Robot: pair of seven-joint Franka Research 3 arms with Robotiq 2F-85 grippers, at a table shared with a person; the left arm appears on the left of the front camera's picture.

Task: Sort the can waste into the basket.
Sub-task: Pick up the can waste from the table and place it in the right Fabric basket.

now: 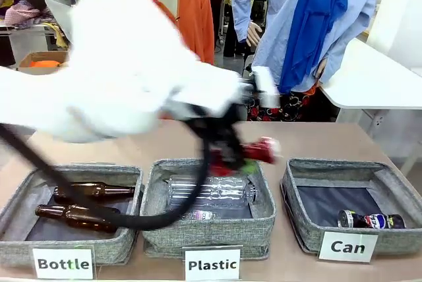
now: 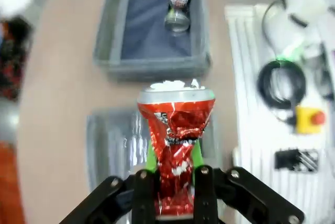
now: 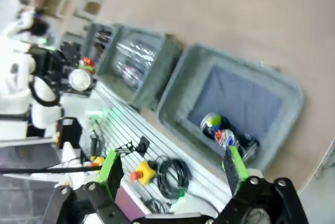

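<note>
Reading "Bottle", "Plastic", "Can"; left gripper fingers clamp the crushed red can, print illegible; right gripper fingers spread, empty.

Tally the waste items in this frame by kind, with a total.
Crushed cans: 2, the red can in the left gripper and the dark can in the Can basket
Brown glass bottles: 2
Clear plastic bottles: 2
Total: 6

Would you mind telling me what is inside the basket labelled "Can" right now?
Inside the Can basket lies one crushed dark can with a red-white-blue logo, on the dark lining near the front wall. That wall hides the lining's front strip.
</note>
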